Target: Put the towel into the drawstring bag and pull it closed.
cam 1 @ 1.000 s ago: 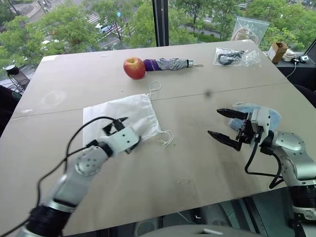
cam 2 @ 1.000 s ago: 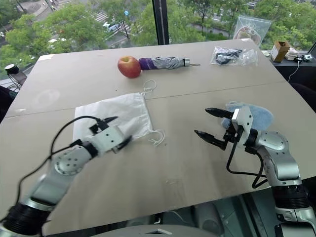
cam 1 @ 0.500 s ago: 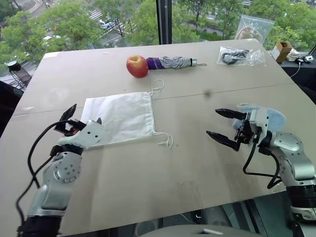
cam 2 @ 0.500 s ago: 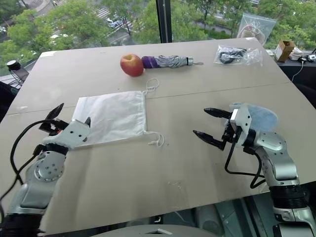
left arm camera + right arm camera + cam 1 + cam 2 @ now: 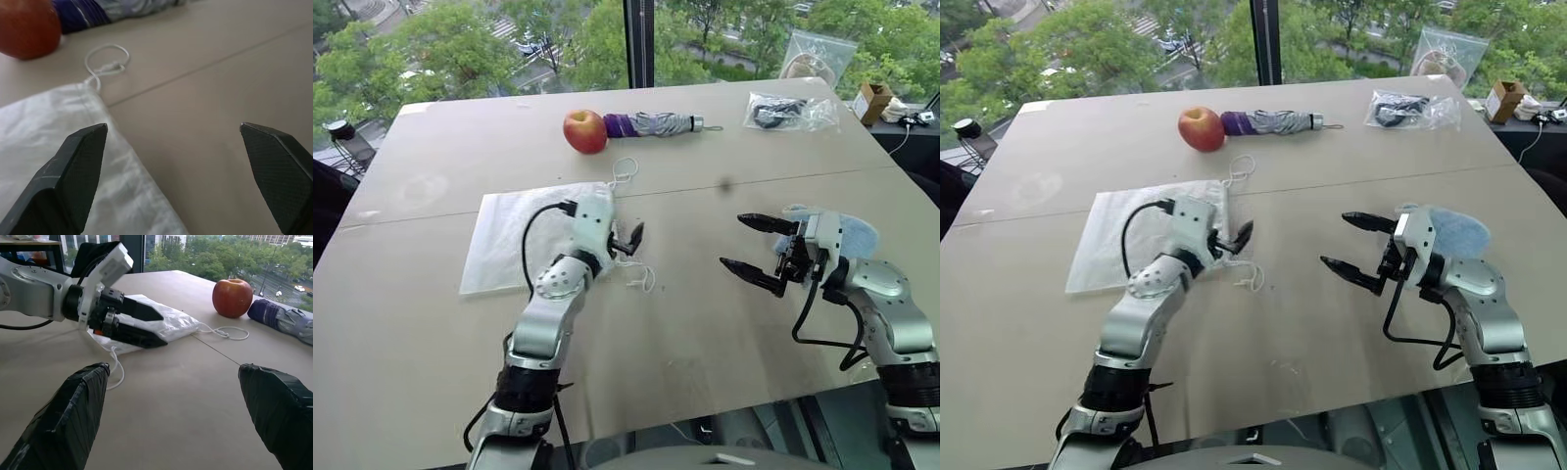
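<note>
Fluffy towel beside thin, flat drawstring bag.

We saw a thin, crinkled white cloth drawstring bag, a fluffy blue terry towel, a glossy apple (red-skinned) and a matt, smooth beige-grey table.
</note>
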